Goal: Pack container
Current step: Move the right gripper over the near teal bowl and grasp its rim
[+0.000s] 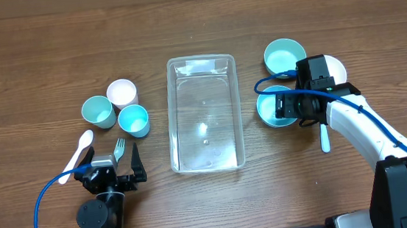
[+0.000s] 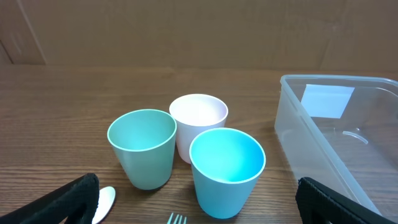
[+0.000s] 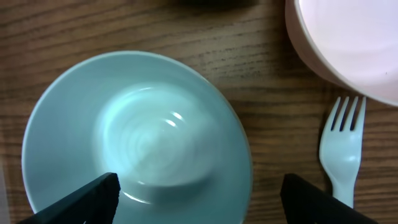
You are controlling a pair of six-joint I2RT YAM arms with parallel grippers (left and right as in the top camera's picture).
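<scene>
The right pincer point(image 3: 199, 202) is spread wide, one dark finger on either side of a teal bowl's rim, gripping nothing; whether it touches the rim cannot be made out. The left pincer point(image 1: 111, 170), at the overhead's lower left, gapes too, with nothing in it. The container point(image 1: 170, 117) sits mid-frame on the surface point(image 1: 36, 55). The right arm hides much of that bowl and of a white bowl point(image 1: 336, 65). Three cups point(image 2: 227, 168) cluster left of the container. The left wrist view's bottom edge cuts off a fork point(image 2: 177, 219) and a spoon point(image 2: 106, 202).
</scene>
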